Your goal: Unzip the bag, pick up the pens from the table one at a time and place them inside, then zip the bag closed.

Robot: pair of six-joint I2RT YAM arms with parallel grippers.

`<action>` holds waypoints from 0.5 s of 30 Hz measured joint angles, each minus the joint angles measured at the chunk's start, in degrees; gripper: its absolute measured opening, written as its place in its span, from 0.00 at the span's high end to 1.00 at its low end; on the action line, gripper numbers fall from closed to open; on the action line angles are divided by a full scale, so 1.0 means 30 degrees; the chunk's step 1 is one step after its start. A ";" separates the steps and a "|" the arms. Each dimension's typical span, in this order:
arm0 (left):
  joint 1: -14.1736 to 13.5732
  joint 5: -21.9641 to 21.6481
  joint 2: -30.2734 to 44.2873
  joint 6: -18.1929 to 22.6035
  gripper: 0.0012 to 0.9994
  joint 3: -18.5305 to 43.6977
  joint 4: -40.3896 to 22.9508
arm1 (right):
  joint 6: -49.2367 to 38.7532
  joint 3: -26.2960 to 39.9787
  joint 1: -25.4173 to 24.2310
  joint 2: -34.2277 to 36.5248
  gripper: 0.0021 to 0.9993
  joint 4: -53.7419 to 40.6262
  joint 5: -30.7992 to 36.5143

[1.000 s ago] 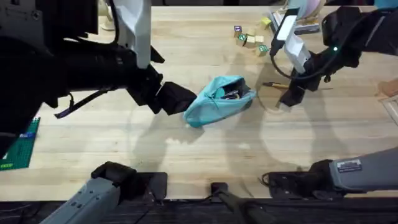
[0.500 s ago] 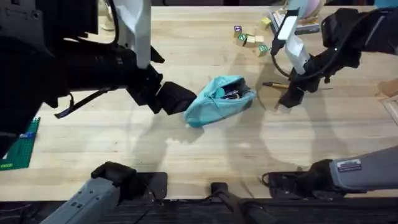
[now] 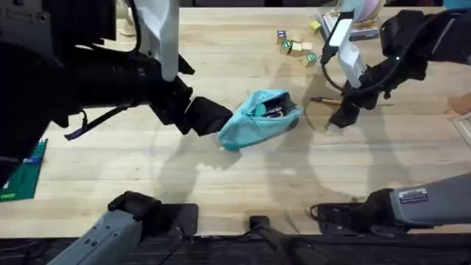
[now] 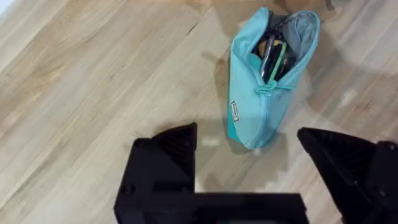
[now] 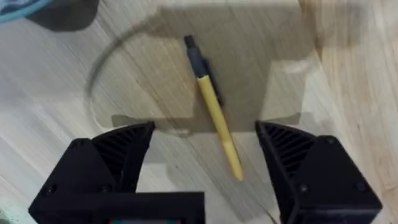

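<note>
Arm bases at near edge of the table (image 3: 243,184), pale butcher-block planks. Green mat (image 3: 22,173) at near left edge.

Left gripper (image 4: 249,149) spread wide, black fingers (image 4: 165,155) apart, holding nothing, held high over the closed end of the bag (image 3: 259,118). Bag roughly mid-table, teal, lying at a slant, zip partly undone, mouth gaping at the far-right end (dark and green-tinted pen shapes visible inside in left wrist view, count unclear). Same bag in left wrist view (image 4: 267,81), mouth pointing away from the fingers, small label on the side wall near the closed end, zip pull cord lying across the fabric about midway.

Right of the bag: right gripper (image 5: 208,158) also wide open, empty, fingers (image 5: 124,152) straddling the yellow pen (image 5: 214,106) from above, not touching it as far as visible. Pen flat on the table, yellow barrel, dark end pointing away from the gripper; overhead, pen (image 3: 324,100) just right of the bag mouth, apart from it, partly hidden under the right arm.

Farther back: small coloured blocks (image 3: 296,46) scattered on the table beyond the bag, well apart from it. Clutter at far right corner, too blurred to name.
</note>
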 joint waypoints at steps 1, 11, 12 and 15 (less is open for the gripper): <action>0.0000 0.0000 0.0000 0.0000 0.01 0.0000 0.0000 | 0.0000 0.0000 0.0000 -0.0002 0.00 0.0000 0.0000; 0.0000 0.0000 0.0000 0.0000 0.01 0.0000 0.0000 | 0.0357 0.0049 0.0002 -0.0002 0.96 -0.0184 -0.0219; 0.0000 0.0000 0.0000 0.0000 0.01 0.0000 0.0000 | 0.0364 0.0058 0.0007 -0.0002 0.96 -0.0189 -0.0219; 0.0000 0.0007 0.0000 0.0000 0.01 0.0000 0.0000 | 0.0364 0.0058 0.0007 -0.0002 0.96 -0.0197 -0.0204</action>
